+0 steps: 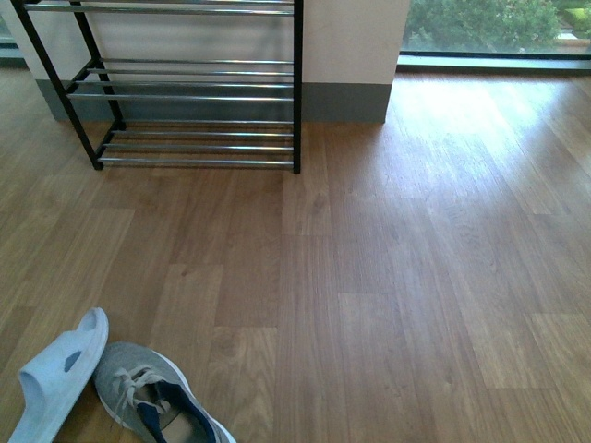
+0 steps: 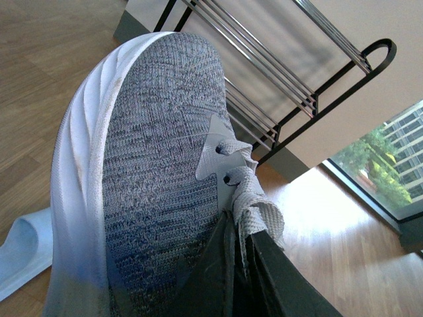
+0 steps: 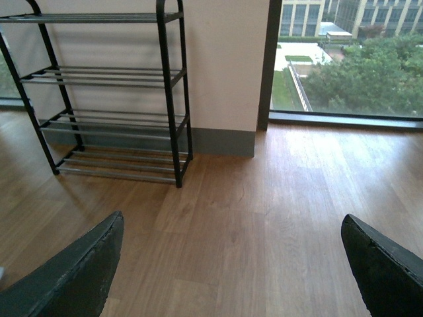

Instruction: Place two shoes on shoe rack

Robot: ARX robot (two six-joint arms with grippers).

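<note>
- Your left gripper (image 2: 236,231) is closest to the lens. Its two dark fingers (image 2: 201,284) sit nearly together and pinch the grey sneaker (image 2: 152,172) at the laces.
- The sneaker's toe points toward the shoe rack (image 2: 344,74).
- From the front, another sneaker lies on the floor (image 1: 369,277) well short of the rack, just beside a pale blue slipper (image 1: 55,374).
- Your right gripper (image 3: 231,264) faces the rack, its jaws spread wide with only floor between them.
</note>
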